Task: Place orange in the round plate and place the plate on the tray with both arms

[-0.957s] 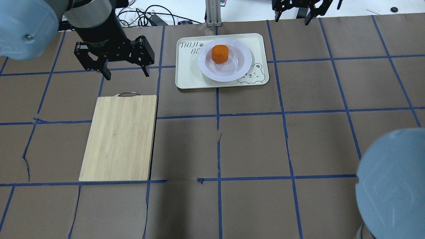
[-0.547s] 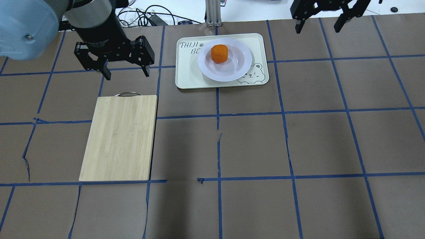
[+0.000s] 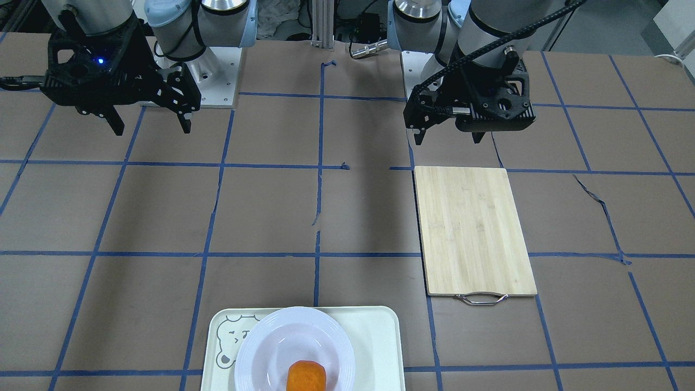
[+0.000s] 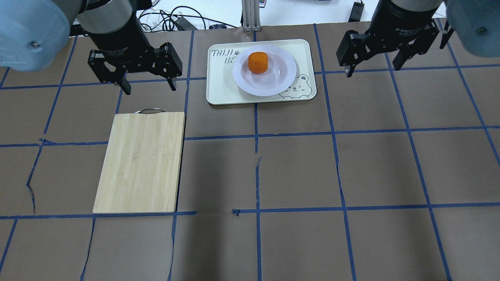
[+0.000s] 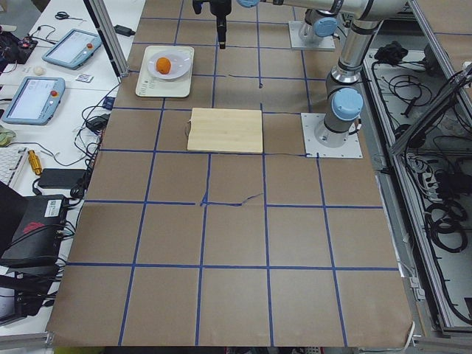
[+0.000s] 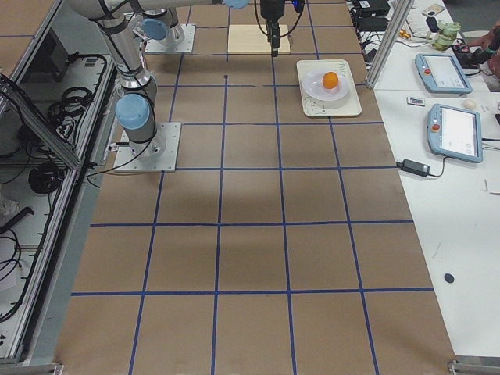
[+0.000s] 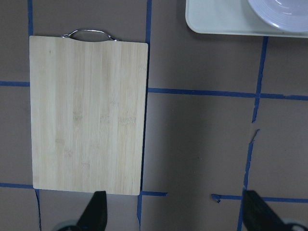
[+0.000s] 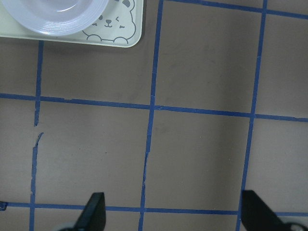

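Observation:
The orange (image 4: 258, 62) lies in the round plate (image 4: 278, 76), slightly off its centre. The plate rests on the tray (image 4: 222, 88) at the table's far middle, beside the printed bear face. My left gripper (image 4: 149, 88) hovers open and empty to the left of the tray, just beyond the cutting board's handle. My right gripper (image 4: 372, 70) hovers open and empty to the right of the tray. In the front-facing view the orange (image 3: 306, 376), plate (image 3: 269, 347) and tray (image 3: 377, 336) sit at the bottom edge, with both grippers high above the table.
A bamboo cutting board (image 4: 140, 162) with a metal handle lies on the left side of the table. Cables (image 4: 172, 17) and an aluminium post (image 4: 250, 15) stand past the far edge. Brown paper with a blue tape grid covers the table.
The right gripper has come from the table's far edge toward the robot and now hangs beside the tray's right side. The left gripper, plate, orange and tray have not moved.

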